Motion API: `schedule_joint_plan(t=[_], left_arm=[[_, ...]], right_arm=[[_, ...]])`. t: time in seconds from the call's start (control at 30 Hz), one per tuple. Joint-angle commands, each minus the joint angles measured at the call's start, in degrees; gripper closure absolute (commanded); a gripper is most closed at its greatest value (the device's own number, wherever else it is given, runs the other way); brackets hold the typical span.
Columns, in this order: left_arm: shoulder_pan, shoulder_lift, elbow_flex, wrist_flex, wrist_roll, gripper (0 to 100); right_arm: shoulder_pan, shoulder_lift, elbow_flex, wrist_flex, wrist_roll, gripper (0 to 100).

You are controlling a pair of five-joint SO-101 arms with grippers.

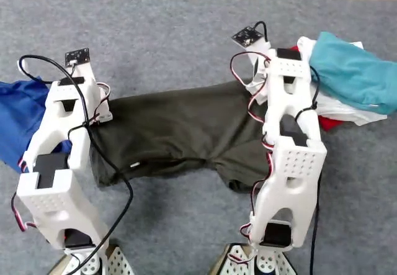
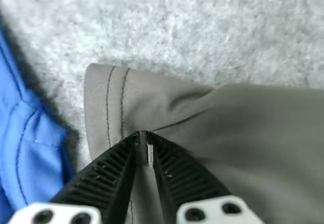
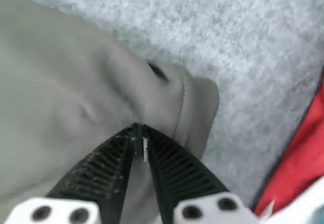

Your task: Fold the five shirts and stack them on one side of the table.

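We see a fuzzy gray counter (image 1: pixel 186 45). Our left fingers (image 2: pixel 109 176) and right fingers (image 3: pixel 101 168) each pinch the dark shirt (image 1: pixel 180 132).

There are five shirts on one grey table (image 1: pixel 186 33). One is the dark green shirt (image 1: pixel 180 132), spread out in the middle. One blue shirt (image 1: pixel 22 110) lies just beside its left end. Three more sit in a heap near its right end: one teal shirt (image 1: pixel 353 70), one white shirt (image 1: pixel 340 109) and one red shirt (image 1: pixel 329 123). There are two arms, the left arm (image 1: pixel 56 157) and the right arm (image 1: pixel 288 144), one at each end of the dark green shirt. There are two grippers, the left gripper (image 2: pixel 143 145) and the right gripper (image 3: pixel 139 140), and both pinch the dark green shirt
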Motion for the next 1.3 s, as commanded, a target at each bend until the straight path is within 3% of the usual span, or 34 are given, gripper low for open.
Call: schedule_joint_plan(t=[0.0,0.27,0.37,0.53,0.83,1.03,1.27], left_arm=[[-0.6,-2.6,-5.6,5.6,-0.6,98],[1.6,-15.3,-10.1,20.0,-4.2,98],[4.2,-22.3,-3.8,22.4,-5.4,98],[8.7,-34.6,12.0,19.5,-5.1,98],[12.7,-34.9,33.6,9.8,-5.3,98],[7.8,-34.0,37.5,9.2,-10.8,98],[-0.4,-34.1,31.3,9.7,-16.1,98]], right_arm=[[-1.2,-6.4,-3.6,5.3,0.6,99.5],[-2.7,-25.2,5.6,8.4,0.5,99.5],[-2.7,-33.4,11.4,8.0,0.5,99.5],[-2.3,-39.3,23.6,2.9,0.3,99.5],[-0.7,-30.0,33.6,-11.7,0.4,99.5],[1.5,-15.2,24.6,-10.6,0.5,99.5],[3.1,-7.3,12.1,-2.6,1.8,99.5]])
